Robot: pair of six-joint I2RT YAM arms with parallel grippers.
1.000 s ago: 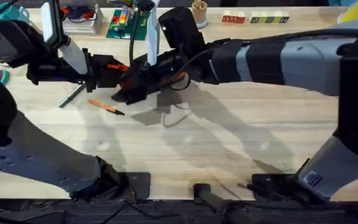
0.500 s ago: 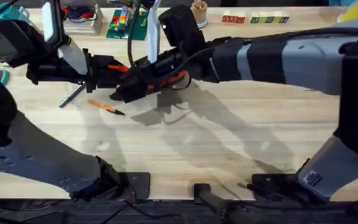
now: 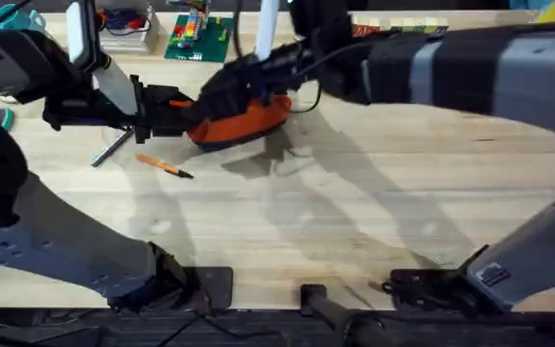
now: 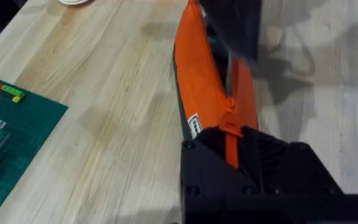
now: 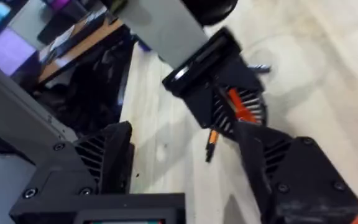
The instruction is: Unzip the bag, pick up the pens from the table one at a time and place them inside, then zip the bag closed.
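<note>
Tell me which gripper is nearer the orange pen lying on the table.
Left. The left gripper grips the bag's end just above the orange pen; the right gripper sits farther off, over the bag's top.

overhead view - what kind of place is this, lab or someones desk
Most likely a robot lab or workshop bench, not a personal desk: two arms are mounted at a plank table, toy bricks on a green baseplate and a row of lettered blocks sit along the far edge like test props.
</note>
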